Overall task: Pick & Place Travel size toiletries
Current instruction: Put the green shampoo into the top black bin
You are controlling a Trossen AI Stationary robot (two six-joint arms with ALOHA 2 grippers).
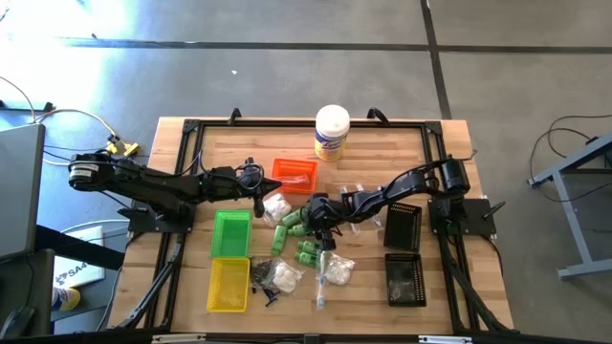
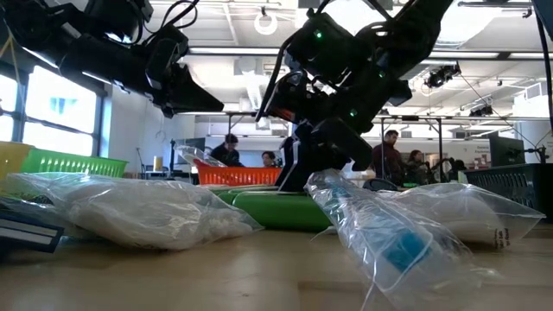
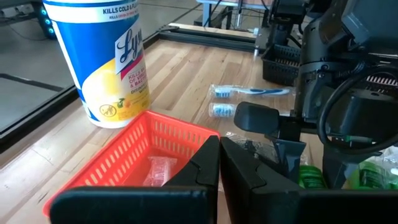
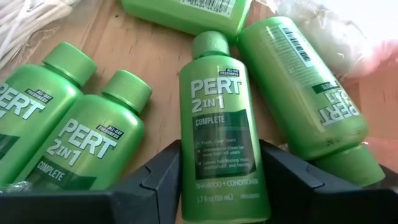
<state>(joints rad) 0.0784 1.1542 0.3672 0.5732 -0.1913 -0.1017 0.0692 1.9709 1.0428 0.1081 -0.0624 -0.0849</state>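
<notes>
Several small green bottles (image 4: 81, 143) lie flat on the wooden table near its middle (image 1: 292, 229). My right gripper (image 1: 320, 218) is down among them, closing on one green bottle (image 4: 217, 124). Bags of white fluff (image 1: 285, 277) and a clear-wrapped toothbrush (image 3: 249, 92) also lie on the table. My left gripper (image 3: 219, 149) is shut and holds nothing, just above the near corner of the orange tray (image 1: 294, 174). A clear-wrapped piece (image 3: 158, 171) lies in that tray. My right gripper is about to pinch the green bottle by its two long sides, on the half away from the cap (image 4: 193, 186), one finger (image 4: 155, 186) on each side. The fingers slant down from the table's right. The bottle lies flat on the table, label up.
A white canister with a yellow label (image 1: 332, 132) stands at the far middle. Green (image 1: 231, 234) and yellow (image 1: 229, 284) trays sit at the near left, two black trays (image 1: 403, 226) at the right. People show in the room beyond the table (image 2: 390, 151).
</notes>
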